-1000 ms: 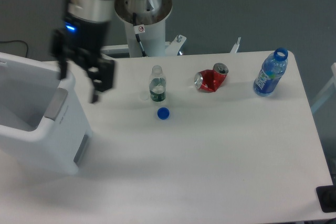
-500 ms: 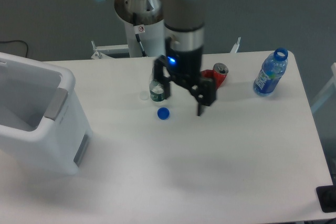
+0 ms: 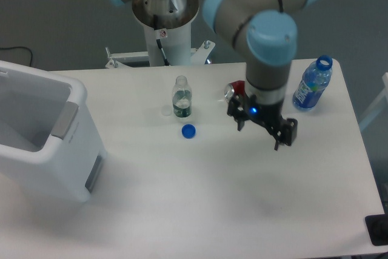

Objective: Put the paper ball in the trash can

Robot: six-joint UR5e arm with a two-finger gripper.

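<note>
The arm has swung right across the table: a second ago its gripper (image 3: 262, 130) hung at the rim of the trash can (image 3: 65, 127) on the left, half a second ago it was over the middle near the small clear bottle (image 3: 181, 97), and now it sits well to the right, just in front of the crushed red can (image 3: 236, 91), which it partly hides. Its fingers stand apart with nothing between them.

I can't make out the paper ball anywhere on the table (image 3: 200, 198); what shows of the bin's inside looks bare from here, but most of its floor is hidden. An empty gripper moving away from the bin suggests, to my eye, that the drop is already made and the ball lies out of sight inside.

The blue bottle cap (image 3: 188, 130) and the blue bottle (image 3: 312, 85) at the far right are in the same places as before.
</note>
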